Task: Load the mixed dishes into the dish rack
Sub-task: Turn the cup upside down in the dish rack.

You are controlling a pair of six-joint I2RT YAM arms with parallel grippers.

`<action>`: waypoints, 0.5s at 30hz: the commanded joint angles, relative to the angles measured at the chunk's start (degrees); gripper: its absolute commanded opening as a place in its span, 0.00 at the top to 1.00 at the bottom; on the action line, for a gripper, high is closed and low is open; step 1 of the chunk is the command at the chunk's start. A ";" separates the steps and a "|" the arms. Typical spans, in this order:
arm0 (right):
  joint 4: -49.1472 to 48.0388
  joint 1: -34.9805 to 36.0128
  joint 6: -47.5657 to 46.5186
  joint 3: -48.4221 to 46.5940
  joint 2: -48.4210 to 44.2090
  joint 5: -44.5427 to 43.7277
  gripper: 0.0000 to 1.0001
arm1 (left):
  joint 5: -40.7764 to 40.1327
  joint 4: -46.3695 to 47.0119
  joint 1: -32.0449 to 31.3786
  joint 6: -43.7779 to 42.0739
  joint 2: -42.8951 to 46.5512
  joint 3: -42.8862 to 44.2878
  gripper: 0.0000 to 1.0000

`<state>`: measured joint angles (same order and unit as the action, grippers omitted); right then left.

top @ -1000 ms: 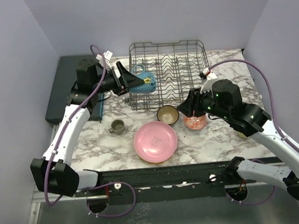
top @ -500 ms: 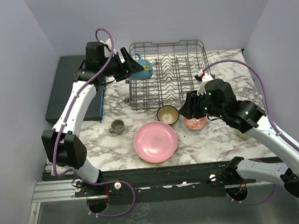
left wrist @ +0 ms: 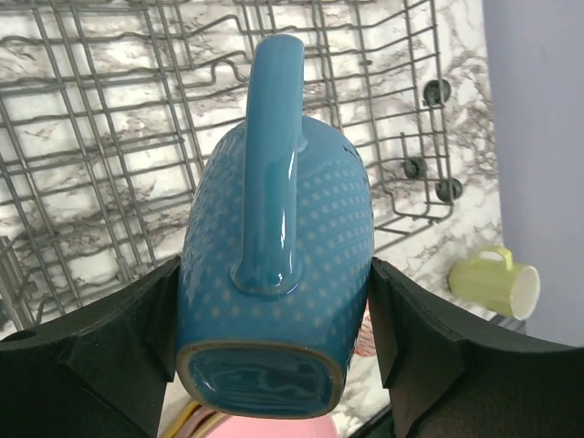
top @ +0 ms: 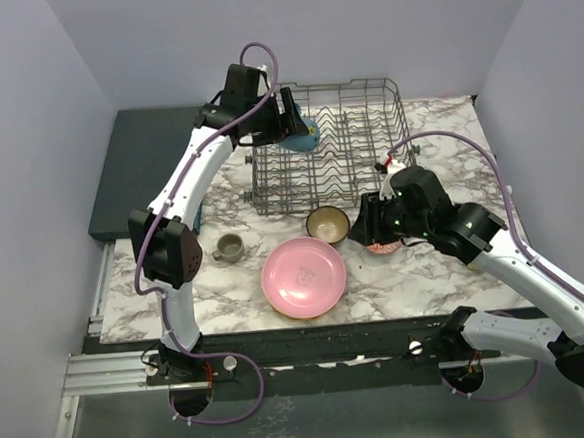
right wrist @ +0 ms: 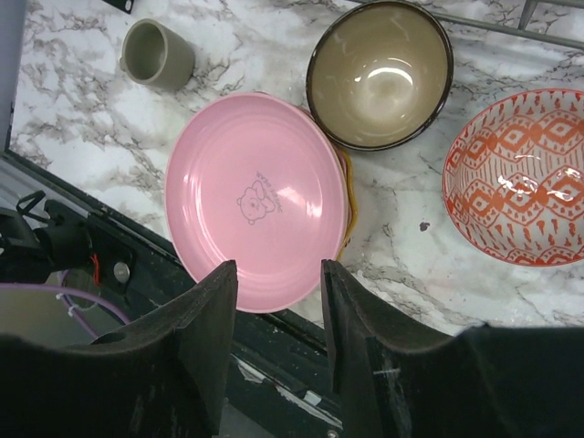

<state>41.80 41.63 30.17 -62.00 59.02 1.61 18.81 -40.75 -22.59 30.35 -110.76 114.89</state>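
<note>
Nearest, the right claw (right wrist: 276, 283) hangs jaws apart and empty above the bowls beside the pink plate (top: 303, 276) on the surface, while farther back the left claw (top: 291, 129), clamped on the blue mug (left wrist: 274, 237), has swung from the rack's left edge to above the dish rack (top: 402, 111), so placement appears imminent.

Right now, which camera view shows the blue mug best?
The left wrist view: the blue mug fills the frame, handle toward the camera, held in the left gripper. The top external view shows it small and partly hidden, over the dish rack. The right wrist view misses it.
</note>
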 commanded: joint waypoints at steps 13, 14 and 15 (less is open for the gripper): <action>-0.74 0.21 1.86 3.82 -0.63 2.58 0.53 | -19.97 -13.39 -1.23 -5.12 -17.08 27.37 1.00; -0.89 0.21 1.91 4.03 -0.41 2.69 0.53 | -21.08 -13.39 -1.23 -5.21 -17.76 27.50 1.00; -1.01 0.20 1.99 4.15 -0.09 2.61 0.53 | -21.52 -13.30 -1.23 -5.35 -18.45 27.77 1.00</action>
<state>41.65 41.63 31.48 -58.92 58.48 2.72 4.16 -53.21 -23.29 26.44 -127.28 139.15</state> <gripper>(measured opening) 0.469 0.776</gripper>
